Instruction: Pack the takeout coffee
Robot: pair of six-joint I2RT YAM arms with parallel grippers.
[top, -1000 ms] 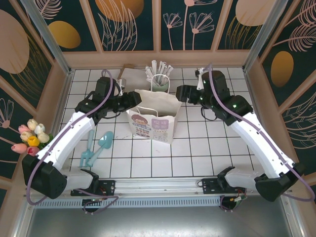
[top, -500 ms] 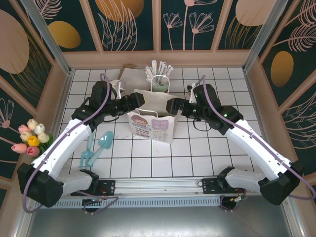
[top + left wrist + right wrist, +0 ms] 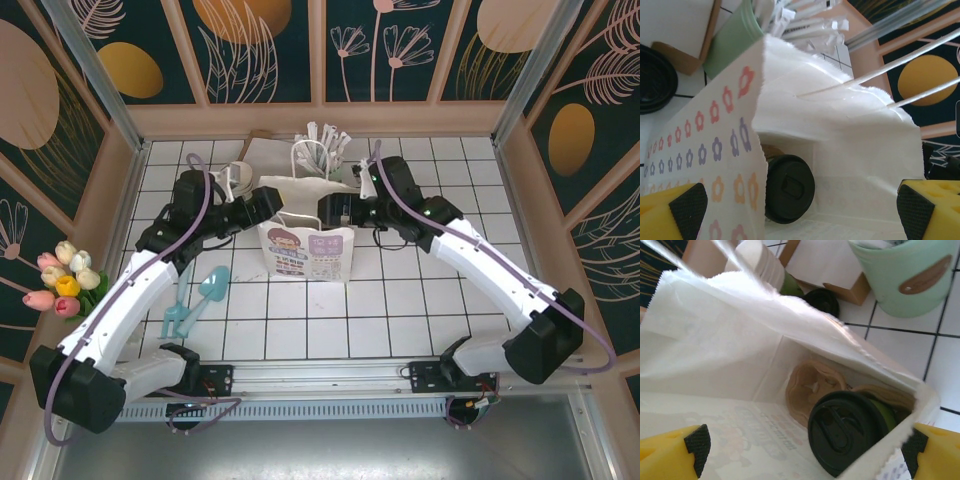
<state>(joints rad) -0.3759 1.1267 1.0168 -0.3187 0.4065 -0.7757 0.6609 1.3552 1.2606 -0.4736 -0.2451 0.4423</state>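
White-tiled table (image 3: 400, 300), patterned wall panels behind.

Top view: paper bag (image 3: 308, 255) upright at centre. Left gripper (image 3: 270, 203) at bag's left rim, right gripper (image 3: 332, 210) at right rim.

Left wrist view: jaws spread wide, gripping nothing. Takeout coffee (image 3: 789, 187) inside bag, black lid showing.

Right wrist view: jaws wide, empty. Takeout coffee sits in brown pulp carrier (image 3: 810, 387) at bag bottom. Pale green cup (image 3: 905, 275) stands beyond bag.
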